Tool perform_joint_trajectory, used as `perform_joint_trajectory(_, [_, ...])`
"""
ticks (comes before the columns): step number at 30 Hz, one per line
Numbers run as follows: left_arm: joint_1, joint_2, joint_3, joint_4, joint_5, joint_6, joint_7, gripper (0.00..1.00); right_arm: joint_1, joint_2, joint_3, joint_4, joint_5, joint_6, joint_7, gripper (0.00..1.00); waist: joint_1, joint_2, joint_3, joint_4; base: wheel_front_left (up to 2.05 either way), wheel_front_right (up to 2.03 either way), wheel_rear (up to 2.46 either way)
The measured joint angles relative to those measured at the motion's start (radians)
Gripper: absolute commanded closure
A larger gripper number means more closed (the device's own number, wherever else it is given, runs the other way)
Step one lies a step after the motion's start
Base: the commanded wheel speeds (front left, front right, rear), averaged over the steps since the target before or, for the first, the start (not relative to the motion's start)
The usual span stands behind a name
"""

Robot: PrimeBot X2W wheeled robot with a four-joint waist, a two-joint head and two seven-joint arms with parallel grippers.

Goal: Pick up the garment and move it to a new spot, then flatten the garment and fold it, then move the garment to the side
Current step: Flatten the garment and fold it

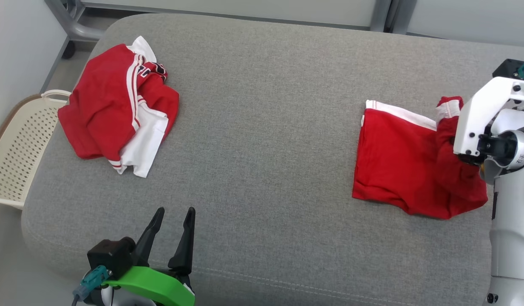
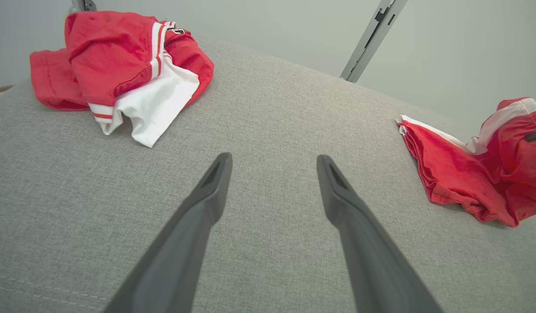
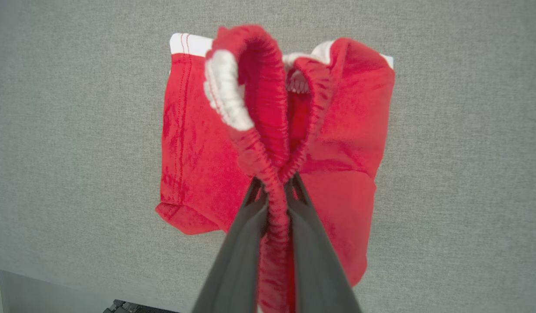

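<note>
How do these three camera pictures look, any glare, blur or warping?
Head view: soft, even light, no glare, only a thin shadow under the folded red garment. Left wrist view: wide-angle bowing of the grey cushion. Right wrist view: the waistband pinched in the right gripper looks soft near the lens.

place: lab-like test room | cues: grey upholstered bench (image 1: pixel 262 106); metal frame leg (image 1: pixel 61 15); perforated plastic basket (image 1: pixel 15 153)

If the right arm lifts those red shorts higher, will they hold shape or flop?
Likely flop: the red shorts sag and bunch below the waistband pinched in the right gripper. Probably light, since one narrow pinch holds that edge up.
</note>
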Motion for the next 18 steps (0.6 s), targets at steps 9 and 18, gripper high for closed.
perform_joint_trajectory(9, [0.005,0.001,-0.005,0.000,-0.004,0.003,-0.001,0.00,-0.026,0.028,0.033,0.056,0.013,0.000,-0.069,1.00,0.0000,0.0000,-0.005,0.022,0.00,0.00,0.00])
perform_joint_trajectory(18, [0.000,-0.002,-0.014,0.010,-0.007,-0.004,-0.006,0.00,-0.092,0.041,0.032,0.220,-0.006,0.000,-0.200,1.00,0.0000,0.0000,0.009,0.049,0.00,0.00,0.00])
